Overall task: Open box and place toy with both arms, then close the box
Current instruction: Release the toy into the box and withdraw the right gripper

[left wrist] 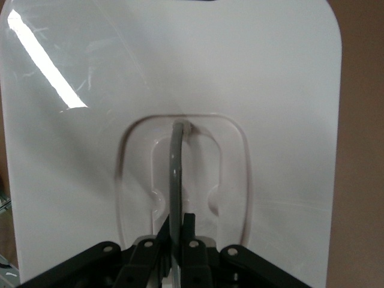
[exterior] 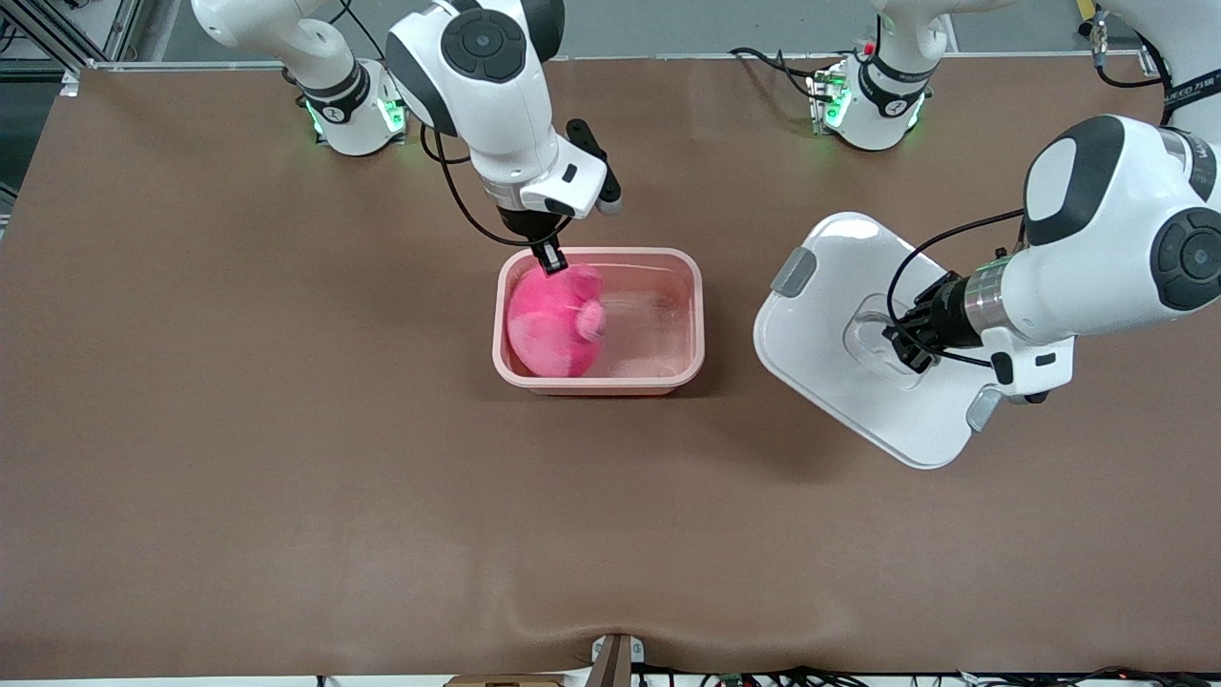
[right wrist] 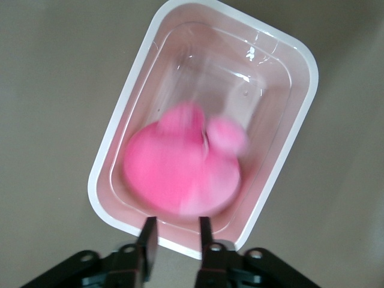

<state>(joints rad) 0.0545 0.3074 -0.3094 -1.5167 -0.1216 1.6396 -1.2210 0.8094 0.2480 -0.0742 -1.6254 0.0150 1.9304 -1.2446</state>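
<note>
Toy (exterior: pixel 553 322) lies soft and light inside the box (exterior: pixel 598 385), at the right arm's end. Right pincer (exterior: pixel 549 258) hangs released over it. Left pincer (exterior: pixel 906 345) is clenched on the lid (exterior: pixel 839 315) handle, holding the stiff, smooth lid beside the box.

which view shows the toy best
The front view: the toy lies in the box at the right arm's end, only slightly blurred. In the right wrist view it fills more of the picture, past the open right end effector, but smeared by motion. The left wrist view shows only the lid.
</note>
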